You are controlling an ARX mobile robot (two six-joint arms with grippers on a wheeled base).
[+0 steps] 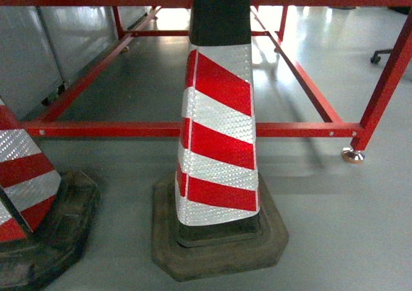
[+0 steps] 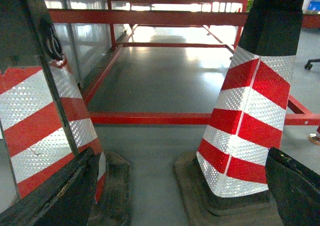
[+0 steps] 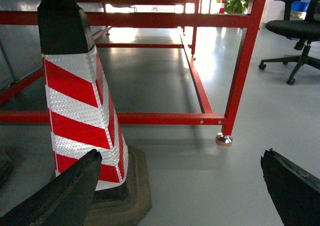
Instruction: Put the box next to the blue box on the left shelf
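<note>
Bright daylight enters from 12 o'clock, glaring white off the grey floor point(image 1: 322, 239). Reflective cone point(image 1: 219, 136) bands sparkle, sharp. Soft shadows fall toward 6 o'clock; wrist-view lower corners are blurred dark.

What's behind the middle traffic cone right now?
Behind the cone runs the red frame, its low rail crossing behind the cone over bare grey floor. The cone hides part of that rail. No roller shelf shows.

Left hand point(image 2: 182, 191) and right hand point(image 3: 182, 186), both with fingers spread wide, nothing held
</note>
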